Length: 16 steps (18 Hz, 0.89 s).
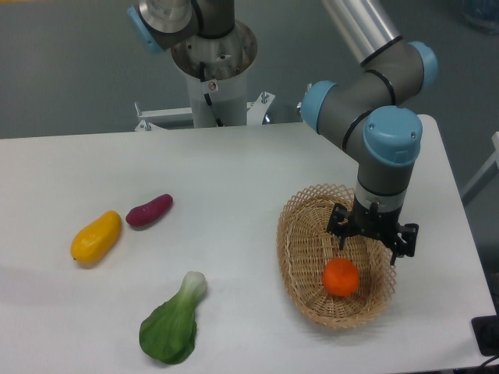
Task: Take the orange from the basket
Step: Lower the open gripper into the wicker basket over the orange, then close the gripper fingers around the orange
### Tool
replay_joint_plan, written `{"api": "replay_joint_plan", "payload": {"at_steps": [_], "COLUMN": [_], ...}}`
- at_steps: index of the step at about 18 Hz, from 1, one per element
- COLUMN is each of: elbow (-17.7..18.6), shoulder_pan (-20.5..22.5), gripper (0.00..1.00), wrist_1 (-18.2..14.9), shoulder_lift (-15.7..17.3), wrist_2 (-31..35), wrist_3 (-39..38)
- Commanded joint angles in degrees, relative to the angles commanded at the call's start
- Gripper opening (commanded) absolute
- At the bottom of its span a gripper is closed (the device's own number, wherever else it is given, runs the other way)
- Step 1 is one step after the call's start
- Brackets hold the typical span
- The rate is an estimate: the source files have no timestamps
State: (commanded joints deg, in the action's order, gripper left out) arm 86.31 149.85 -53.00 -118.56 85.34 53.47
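You had the gripper [366, 251] hanging over the basket [300, 234], its black fingers spread wide apart with nothing between them, one fingertip [341, 241] high above the basket's floor and the other out by the right-hand rim. The orange [341, 277] sat inside the basket, toward the near end, below the gripper and a little left of its middle; neither finger touched the fruit, and a sliver of wicker showed between the nearer fingertip and the orange's top. The basket lay on the right side of the white table [234, 179], its long axis running away from the camera. Well off to the left you had three other pieces lying on the table: a yellow-orange mango-shaped fruit [97, 237], a small purple sweet potato [149, 209] just beside it to the upper right, and a leafy green bok choy [173, 322] nearer the front edge, its pale stem pointing up and right. The arm's wrist stood roughly vertical above the basket's far half.
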Motion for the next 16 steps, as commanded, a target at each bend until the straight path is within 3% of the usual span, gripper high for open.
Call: {"api": "replay_joint_plan", "payload": {"at_steps": [4,11,16], "elbow": [-0.3,3.4,3.9], "shoulder_pan": [-1.8,-2.8,-2.8], "gripper": [1.00,1.00,1.00], "wrist_1": [5.6,7.1,7.6], "shoulder_lift": [-2.7,-3.3,-3.8], "wrist_2": [0.5,0.6,0.7], "wrist_3": [-5.0,-5.5,-5.0]}}
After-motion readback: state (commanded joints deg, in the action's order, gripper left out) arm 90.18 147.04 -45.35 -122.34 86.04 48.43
